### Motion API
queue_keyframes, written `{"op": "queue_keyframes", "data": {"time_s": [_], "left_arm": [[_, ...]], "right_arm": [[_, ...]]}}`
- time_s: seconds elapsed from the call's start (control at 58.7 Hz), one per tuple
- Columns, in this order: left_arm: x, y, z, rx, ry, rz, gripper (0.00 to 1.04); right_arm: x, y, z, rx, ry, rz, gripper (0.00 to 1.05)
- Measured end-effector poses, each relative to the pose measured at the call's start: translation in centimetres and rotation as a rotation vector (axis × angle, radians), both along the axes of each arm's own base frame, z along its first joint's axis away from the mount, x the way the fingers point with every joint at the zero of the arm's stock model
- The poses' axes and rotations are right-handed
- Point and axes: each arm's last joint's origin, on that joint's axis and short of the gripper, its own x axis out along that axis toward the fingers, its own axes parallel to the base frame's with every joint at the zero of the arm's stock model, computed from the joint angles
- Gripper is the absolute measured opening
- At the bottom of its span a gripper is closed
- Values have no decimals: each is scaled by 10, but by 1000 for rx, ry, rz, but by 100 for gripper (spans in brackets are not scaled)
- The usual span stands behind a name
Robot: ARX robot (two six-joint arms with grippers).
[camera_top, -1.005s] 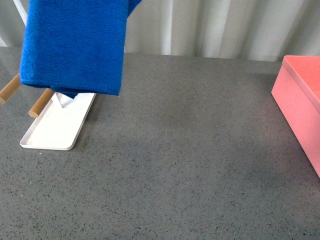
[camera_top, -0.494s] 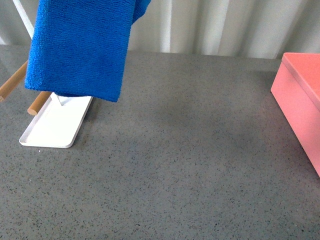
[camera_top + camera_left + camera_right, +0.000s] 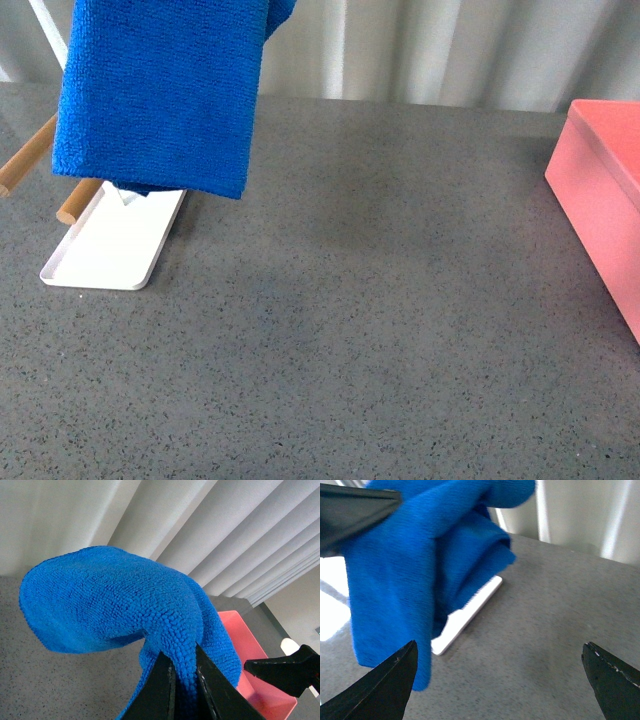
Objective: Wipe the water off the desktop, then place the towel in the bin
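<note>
Step in hand, as judged: bring the towel to the wet area and lower it for wiping.

**Current state**
- The towel (image 3: 160, 100) hangs clear of the tabletop (image 3: 380, 330), at the rear left, above a white tray (image 3: 105, 255).
- The left gripper (image 3: 184, 690) pinches a fold of the cloth between its fingers. The rest of the cloth drapes freely below.
- The right gripper (image 3: 499, 647) is spread wide and holds nothing. It faces the hanging cloth.

**Procedure**
1. Locate the water first. No puddle or sheen can be made out on the speckled surface in any view, so the wipe area cannot be fixed from here.
2. Move the towel sideways off the tray before lowering it.
3. Lower until a broad area of cloth lies flat, then press and drag in overlapping strokes.

**Surroundings and obstructions**
- Two wooden rods (image 3: 28, 165) project over the tray at the far left. The towel's lower hem hangs near them and could snag.
- The salmon-pink bin (image 3: 600, 210) stands at the right edge, well apart from the towel. Its inside is partly in view.
- In the front view, the path from towel to bin runs over bare tabletop.
- A pleated curtain (image 3: 450, 50) closes the rear.
</note>
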Motion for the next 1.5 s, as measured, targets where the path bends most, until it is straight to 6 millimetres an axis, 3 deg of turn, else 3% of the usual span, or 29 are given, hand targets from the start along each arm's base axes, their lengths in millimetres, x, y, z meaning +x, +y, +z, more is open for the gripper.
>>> {"op": "queue_keyframes", "data": {"time_s": [0.307,0.613,1.056,1.175,1.499], "left_arm": [[0,0,0,0,0,0,4],[0,0,0,0,0,0,4],[0,0,0,0,0,0,4],[0,0,0,0,0,1,4],[0,0,0,0,0,0,4]], "right_arm": [[20,41,-25,-16,76,34,98],[24,75,-32,20,39,155,98],[40,102,-41,12,-24,146,97],[41,103,-38,20,-34,125,75],[43,103,-36,22,-50,75,31]]}}
